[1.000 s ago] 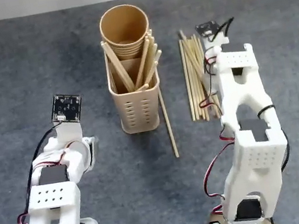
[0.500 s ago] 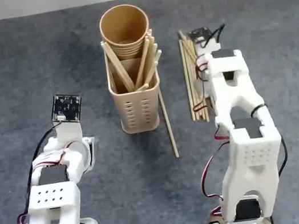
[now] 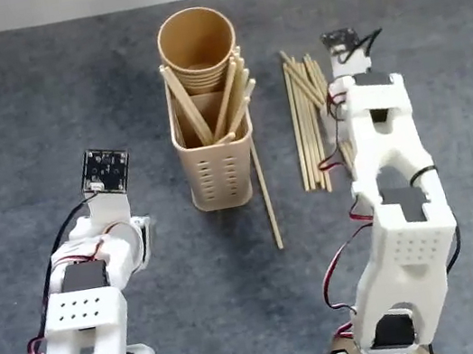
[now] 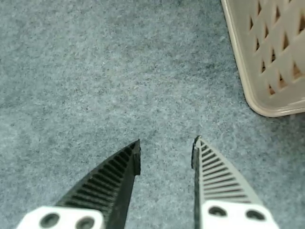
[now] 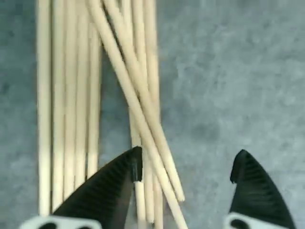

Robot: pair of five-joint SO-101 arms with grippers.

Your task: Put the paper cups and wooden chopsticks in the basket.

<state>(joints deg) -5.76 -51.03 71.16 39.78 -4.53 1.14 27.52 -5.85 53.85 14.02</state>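
Observation:
A tan slotted basket (image 3: 216, 164) stands at the table's middle, holding stacked paper cups (image 3: 197, 46) and several wooden chopsticks (image 3: 232, 97). One chopstick (image 3: 266, 197) lies on the carpet by the basket's right side. A bundle of chopsticks (image 3: 308, 123) lies further right. The right gripper (image 5: 186, 167) hangs open just over that bundle (image 5: 95, 95), where some sticks cross the others. The left gripper (image 4: 166, 152) is open over bare carpet, with a corner of the basket (image 4: 267, 57) nearby.
Grey carpet (image 3: 38, 93) covers the whole table. The left arm (image 3: 91, 285) sits at the near left, the right arm (image 3: 395, 195) at the near right beside the chopstick bundle.
The right arm swung left over the bundle, then back right. Several chopsticks at the bundle's far end now lie fanned and crossed. The left arm has not moved.

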